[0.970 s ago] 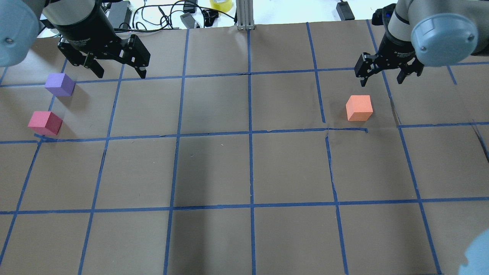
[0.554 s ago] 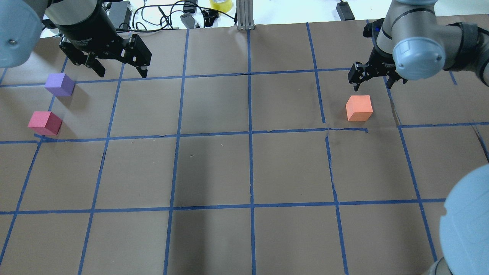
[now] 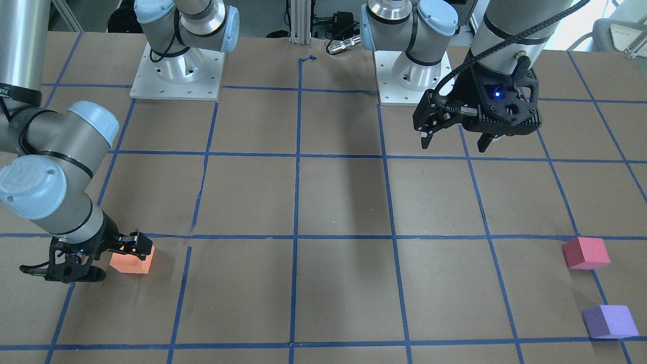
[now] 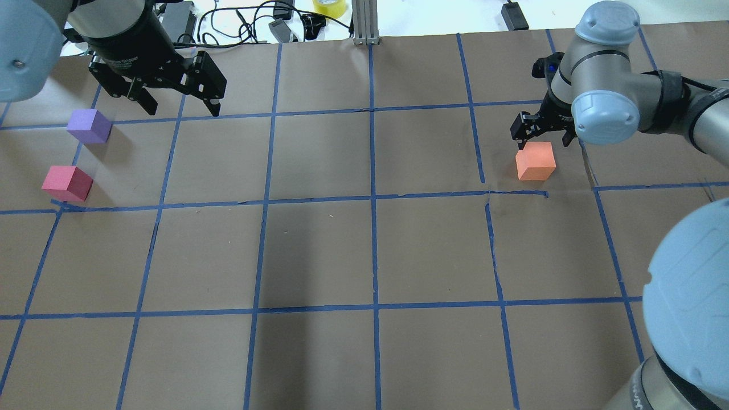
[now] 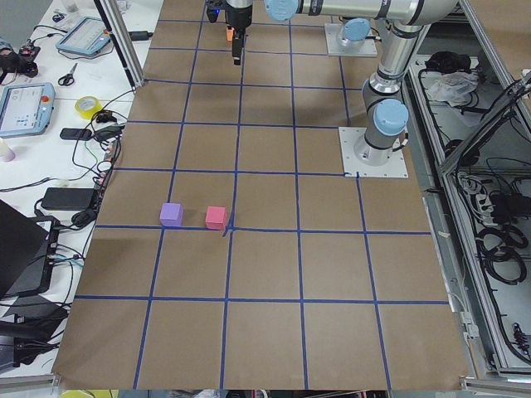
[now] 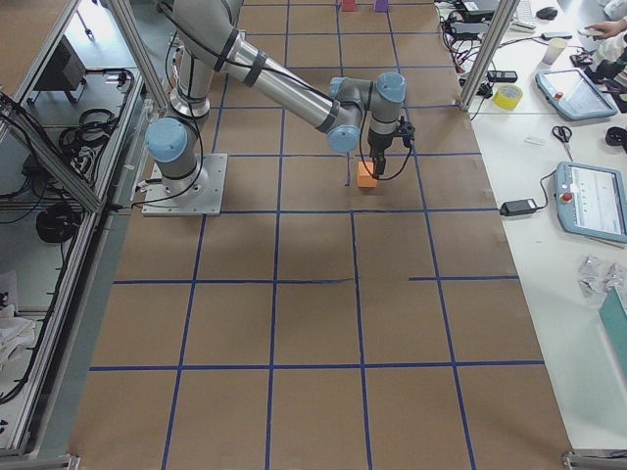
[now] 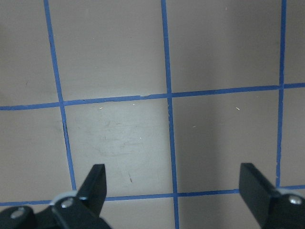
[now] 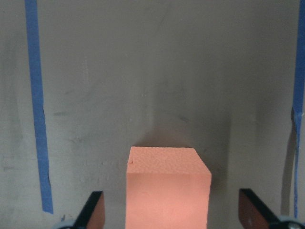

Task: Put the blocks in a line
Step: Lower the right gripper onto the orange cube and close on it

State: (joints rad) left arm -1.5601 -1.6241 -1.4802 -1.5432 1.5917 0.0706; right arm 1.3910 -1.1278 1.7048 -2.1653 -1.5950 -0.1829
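Observation:
The orange block (image 4: 535,161) sits on the brown paper at the right; it also shows in the front view (image 3: 132,260) and the right wrist view (image 8: 167,186). My right gripper (image 4: 541,138) is open and low, with its fingers still above the orange block. The pinkish-red block (image 4: 66,183) and the purple block (image 4: 89,126) sit close together at the far left. My left gripper (image 4: 182,111) is open and empty, held above the table to the right of the purple block. Its wrist view shows only bare paper.
Blue tape lines (image 4: 373,199) grid the paper. Cables (image 4: 239,23), a yellow tape roll (image 4: 329,5) and an aluminium post (image 4: 364,23) lie along the far edge. Both arm bases (image 3: 177,71) stand at the robot's side of the table.
My right gripper has moved down and toward the orange block, from behind it to just above it. The left gripper and all three blocks have stayed where they were.

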